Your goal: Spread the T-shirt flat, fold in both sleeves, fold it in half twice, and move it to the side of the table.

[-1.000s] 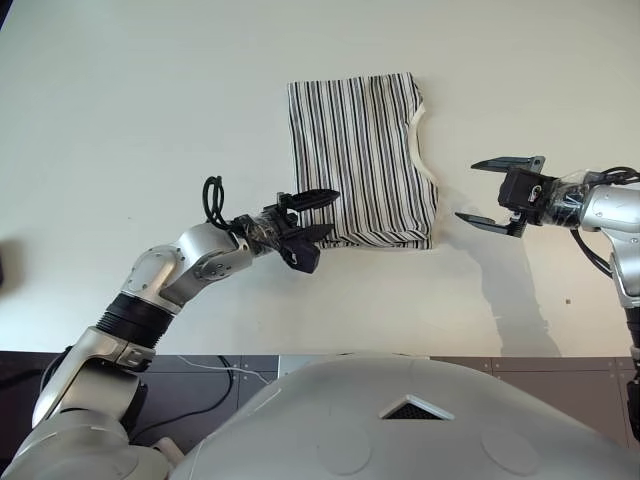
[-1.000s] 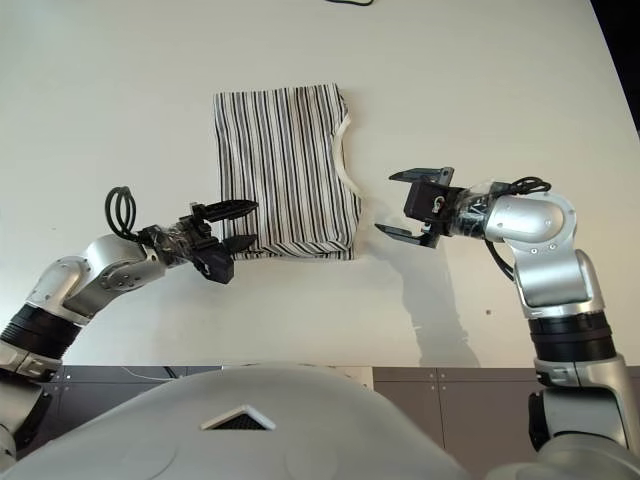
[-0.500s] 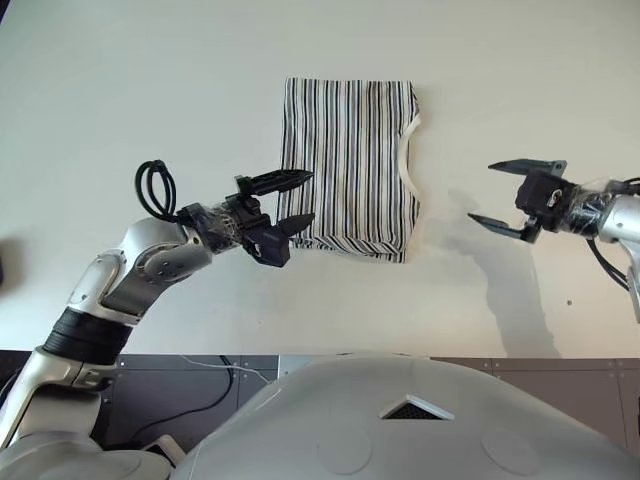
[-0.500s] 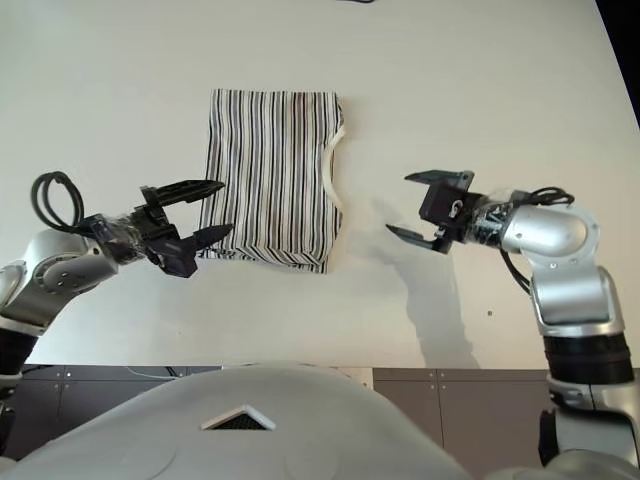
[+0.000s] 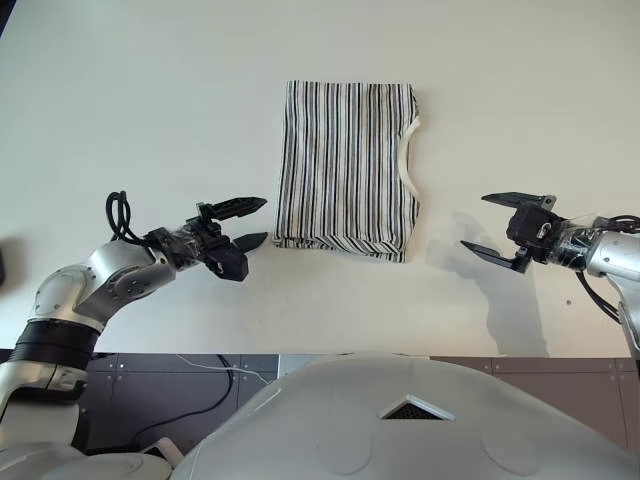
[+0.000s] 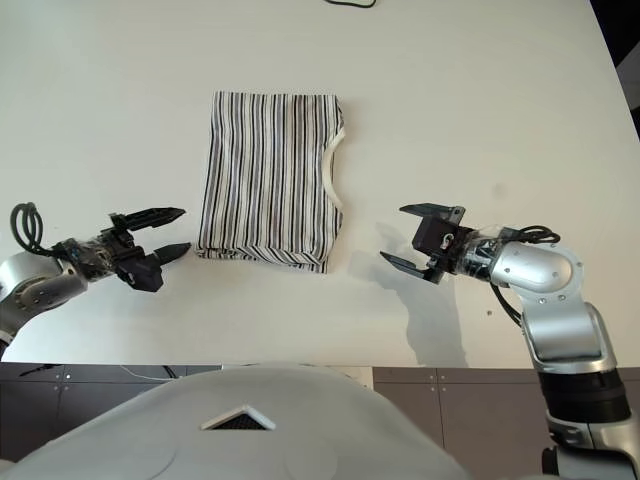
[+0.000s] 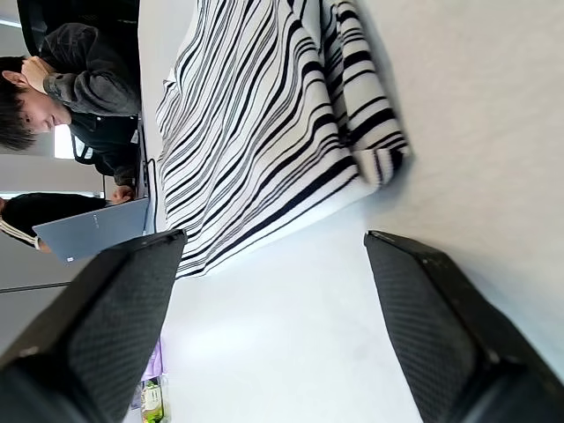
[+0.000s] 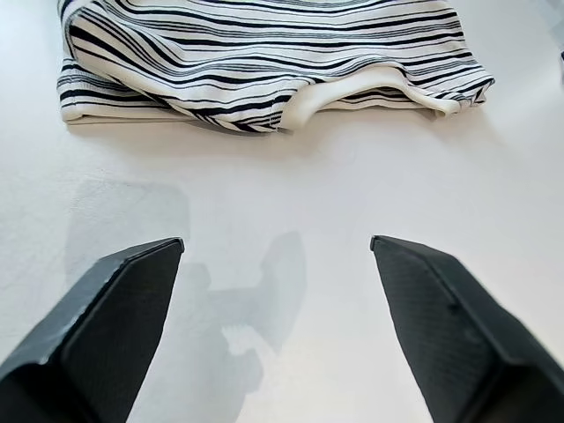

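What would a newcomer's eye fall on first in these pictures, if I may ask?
The black-and-white striped T-shirt stands out first, folded into a compact rectangle in the middle of the white table. Next come the two grippers, both open and holding nothing: the left gripper sits just short of the shirt's near left corner, and the right gripper hangs farther off on its right.

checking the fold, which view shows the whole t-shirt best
The left eye view: the folded T-shirt lies whole, all four edges visible. The right eye view matches. Each wrist view shows part of it, edge-on.
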